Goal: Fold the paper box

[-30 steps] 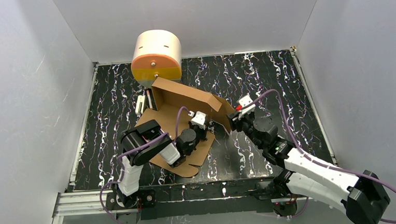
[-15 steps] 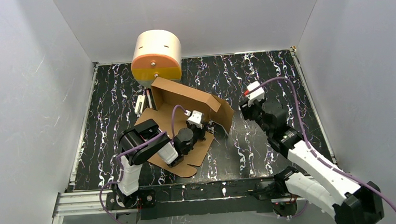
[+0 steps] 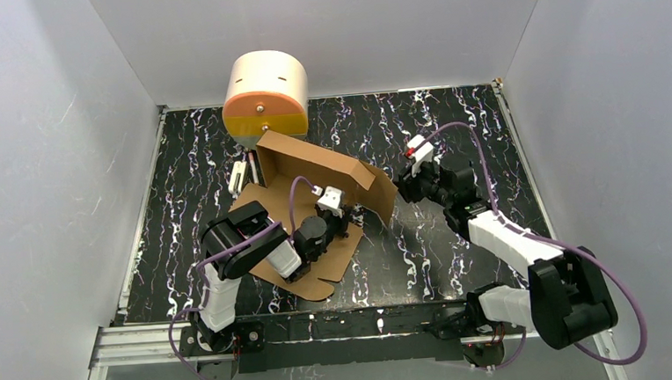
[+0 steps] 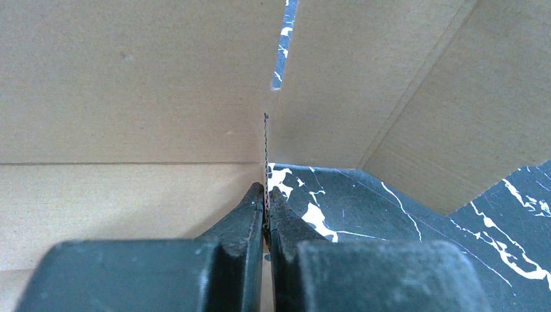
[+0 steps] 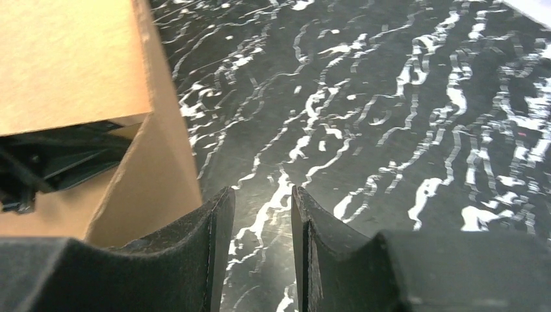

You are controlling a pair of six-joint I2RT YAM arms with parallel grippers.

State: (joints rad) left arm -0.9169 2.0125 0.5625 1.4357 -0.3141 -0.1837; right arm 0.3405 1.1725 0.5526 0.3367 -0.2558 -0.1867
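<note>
Paper box: lying (image 3: 315, 187) on the left half of the black marbled table (image 3: 469, 120), in front of the cream cylinder (image 3: 265, 93); back wall and right flap are standing up, the near panel is lying flat.
Lettering: nothing is showing large enough to read — the cylinder's face is showing only an orange band over a yellow one.
Left gripper: reaching (image 4: 266, 195) into the box, jaws pressed together; a thin cardboard edge is running down into the slit between the tips, and whether it is being pinched cannot be told.
Right gripper: hovering (image 5: 260, 198) over bare table just beside the raised right flap, jaws a little apart with only tabletop showing between them.
Hidden: the left arm is covering much of the flat panel from above and hiding its own fingertips there; the right wrist view is cutting the box off at its left edge, with dark arm parts showing under the flap; a small pale item (image 3: 240, 174) by the box's left side is too small to identify.
Change: a second ago the right gripper was higher up near the flap's corner — now it is lower, its arm still reaching toward the box; the left arm and the box are staying put.
</note>
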